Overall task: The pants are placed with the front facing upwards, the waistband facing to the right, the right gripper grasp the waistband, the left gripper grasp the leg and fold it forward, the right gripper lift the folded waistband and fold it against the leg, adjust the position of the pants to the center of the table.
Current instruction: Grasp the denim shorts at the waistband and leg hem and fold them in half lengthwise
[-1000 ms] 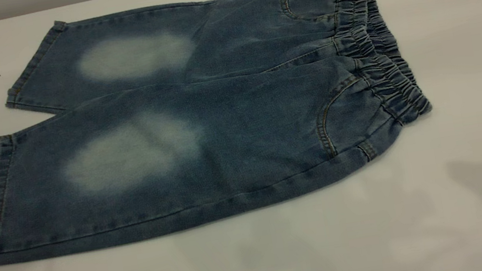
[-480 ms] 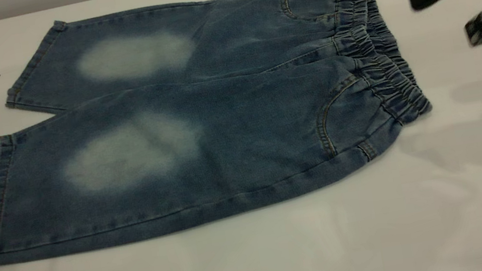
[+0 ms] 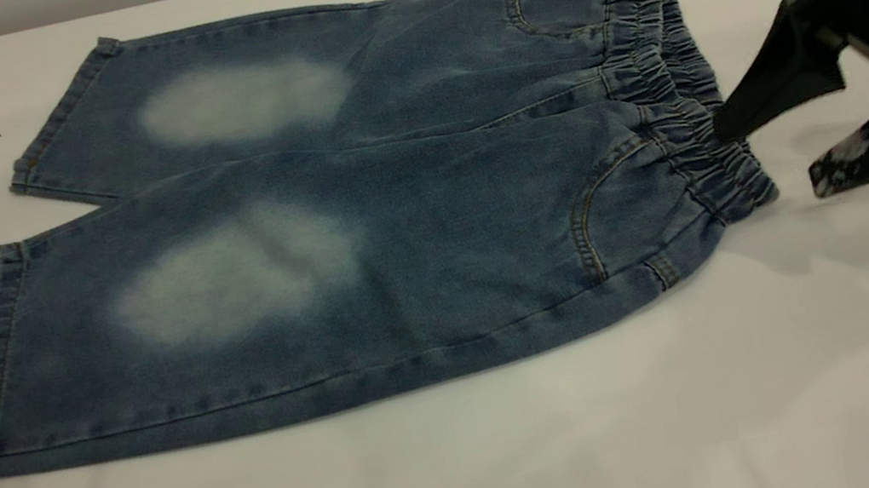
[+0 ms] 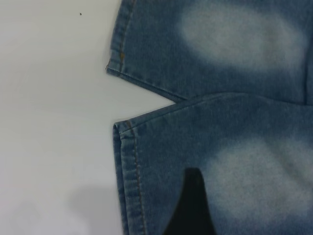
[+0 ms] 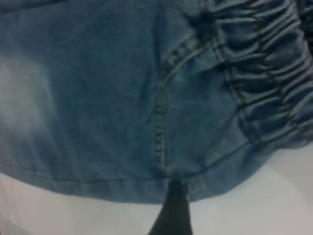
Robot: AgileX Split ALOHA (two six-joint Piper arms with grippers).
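1. Your pants (image 3: 361, 212) lie flat and unfolded on the tabletop (image 3: 519, 464), front up, legs spread toward its left edge and the waistband (image 3: 689, 102) toward its right edge. I judge that layout is deliberate: it gives each arm its own end to take.
2. Your right tool (image 3: 769, 151) hangs near the right edge with its two wedge fingers spread apart, grasping nothing. One fingertip shows just over the waistband's outer rim, the other just beside the band's near corner over bare tabletop. That straddle looks set to take the gathered band between them.
3. The right wrist view shows one finger over the pants' near side seam, close to the pocket stitching.
4. Your left tool (image 4: 190, 205) shows only one dark finger over the near leg beside the hem (image 4: 128, 171); you cannot tell whether it is spread or clenched.
5. No fold has begun yet.
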